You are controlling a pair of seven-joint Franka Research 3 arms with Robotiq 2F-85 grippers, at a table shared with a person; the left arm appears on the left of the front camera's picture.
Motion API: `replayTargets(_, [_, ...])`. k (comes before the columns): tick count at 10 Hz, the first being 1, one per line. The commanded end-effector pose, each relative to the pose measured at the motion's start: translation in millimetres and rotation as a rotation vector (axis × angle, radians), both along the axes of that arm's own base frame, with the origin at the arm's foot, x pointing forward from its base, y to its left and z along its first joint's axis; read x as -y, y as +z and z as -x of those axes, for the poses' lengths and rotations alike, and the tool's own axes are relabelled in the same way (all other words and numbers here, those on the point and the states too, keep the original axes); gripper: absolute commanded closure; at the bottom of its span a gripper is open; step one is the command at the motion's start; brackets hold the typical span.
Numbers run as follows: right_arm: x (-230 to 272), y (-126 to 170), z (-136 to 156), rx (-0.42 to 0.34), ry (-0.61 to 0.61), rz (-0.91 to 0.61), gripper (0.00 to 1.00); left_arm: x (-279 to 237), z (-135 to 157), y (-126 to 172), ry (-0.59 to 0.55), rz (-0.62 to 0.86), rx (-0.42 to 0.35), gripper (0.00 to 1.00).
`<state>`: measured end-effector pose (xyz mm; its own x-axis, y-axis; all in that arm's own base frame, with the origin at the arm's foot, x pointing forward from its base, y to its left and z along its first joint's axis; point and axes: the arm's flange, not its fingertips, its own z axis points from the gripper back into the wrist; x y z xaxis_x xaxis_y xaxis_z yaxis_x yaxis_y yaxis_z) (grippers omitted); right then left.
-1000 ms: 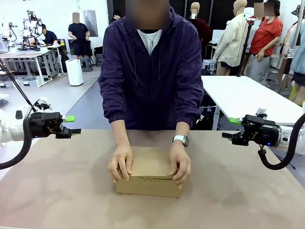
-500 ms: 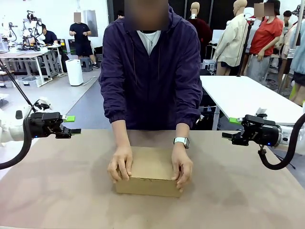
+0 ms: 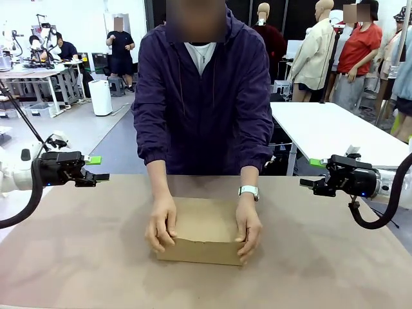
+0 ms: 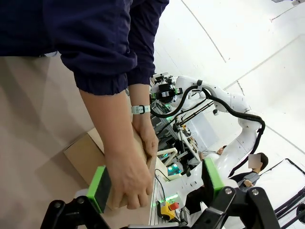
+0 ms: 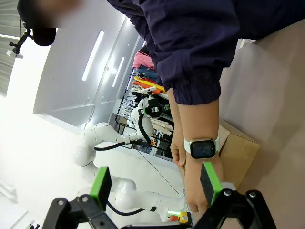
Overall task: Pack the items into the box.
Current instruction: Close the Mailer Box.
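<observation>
Left tool and right tool hang open, empty; between them, well apart from both, the closed box sits on the tabletop, under a person's hands. Better they wait clear until the hands withdraw.

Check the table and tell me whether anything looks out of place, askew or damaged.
Nothing stands out. The brown cardboard box sits flat and closed at mid-table, the person's hands pressed on both its ends. The left tool and right tool hover open at the table's sides, clear of it.
</observation>
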<state>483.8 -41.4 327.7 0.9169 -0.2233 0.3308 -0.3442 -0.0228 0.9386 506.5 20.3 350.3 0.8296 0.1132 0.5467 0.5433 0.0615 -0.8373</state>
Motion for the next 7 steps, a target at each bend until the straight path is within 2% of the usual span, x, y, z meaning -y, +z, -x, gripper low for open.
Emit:
replayTargets(1, [-1.0,3.3,-1.1,-0.006,0.007,-0.008,0.0,-1.1,-0.5,2.2,0.005,0.014,0.018,0.0])
replayTargets(7, [-1.0,3.3,-1.1,-0.006,0.007,-0.008,0.0,-1.1,-0.5,2.2,0.005,0.014,0.018,0.0])
